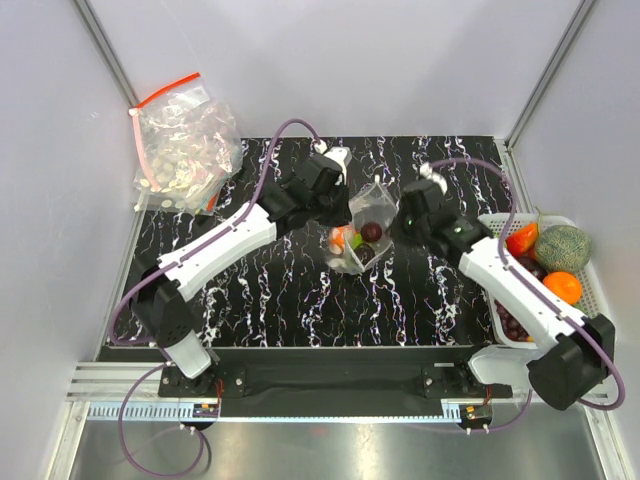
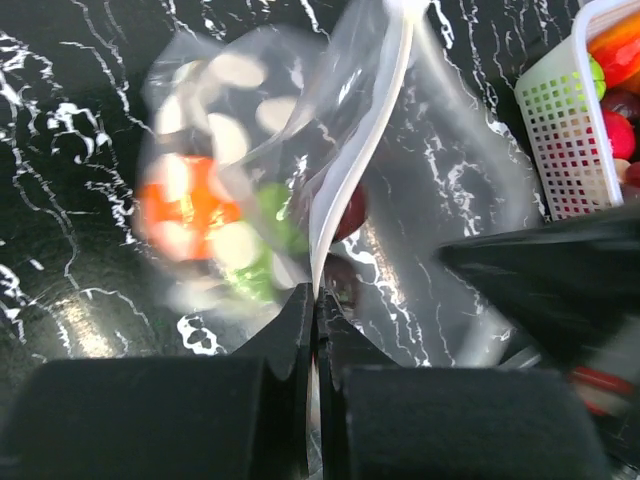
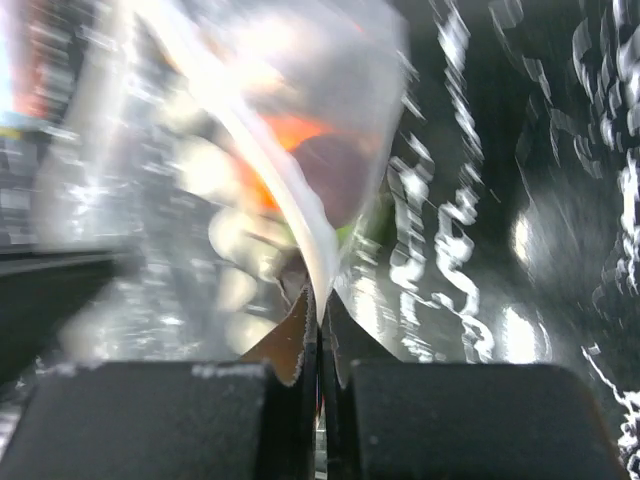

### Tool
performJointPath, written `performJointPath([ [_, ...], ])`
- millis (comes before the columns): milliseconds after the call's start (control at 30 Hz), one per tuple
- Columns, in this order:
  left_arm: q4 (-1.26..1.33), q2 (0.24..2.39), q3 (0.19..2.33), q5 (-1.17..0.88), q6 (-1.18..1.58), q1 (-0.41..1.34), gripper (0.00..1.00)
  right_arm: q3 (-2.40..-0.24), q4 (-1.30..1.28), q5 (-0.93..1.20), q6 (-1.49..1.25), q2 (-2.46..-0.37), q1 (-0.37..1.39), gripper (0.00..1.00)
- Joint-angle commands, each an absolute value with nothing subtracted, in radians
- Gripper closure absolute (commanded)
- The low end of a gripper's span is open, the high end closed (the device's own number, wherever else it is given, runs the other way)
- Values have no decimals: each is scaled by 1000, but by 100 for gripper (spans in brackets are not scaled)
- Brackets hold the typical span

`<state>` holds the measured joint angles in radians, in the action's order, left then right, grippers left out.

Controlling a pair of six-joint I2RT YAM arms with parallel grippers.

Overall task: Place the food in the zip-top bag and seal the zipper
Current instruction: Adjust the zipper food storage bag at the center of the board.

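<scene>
The left gripper (image 2: 316, 303) was clamped tight on the zipper (image 2: 350, 185), and the right gripper (image 3: 318, 308) likewise. Both reached inward from either side, the zip-top bag (image 1: 362, 240) of food (image 1: 370, 232) between them at mid-table (image 1: 260, 300).

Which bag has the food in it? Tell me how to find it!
Look at the middle of the black marbled table. There the left pincer and the right pincer pinch one small clear bag with white spots. Unlike the heap of bags at the far left corner, it is alone and holds orange, green and dark red food.
</scene>
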<state>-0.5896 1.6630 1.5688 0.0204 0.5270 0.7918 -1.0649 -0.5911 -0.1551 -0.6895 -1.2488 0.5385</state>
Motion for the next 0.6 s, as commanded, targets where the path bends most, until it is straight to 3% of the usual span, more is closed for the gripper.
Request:
performJointPath([
  [0, -606, 1595, 1614, 63, 511, 785, 100, -1303, -737, -183, -626, -1207, 555, 100],
  [133, -617, 1548, 1602, 90, 515, 782, 100, -1374, -787, -198, -598, -1233, 555, 100],
  [400, -660, 1496, 1592, 179, 523, 733, 100, -1272, -709, -157, -612, -1241, 555, 100],
  [567, -634, 1493, 1583, 109, 522, 738, 100, -1220, -690, -152, -594, -1238, 555, 94],
])
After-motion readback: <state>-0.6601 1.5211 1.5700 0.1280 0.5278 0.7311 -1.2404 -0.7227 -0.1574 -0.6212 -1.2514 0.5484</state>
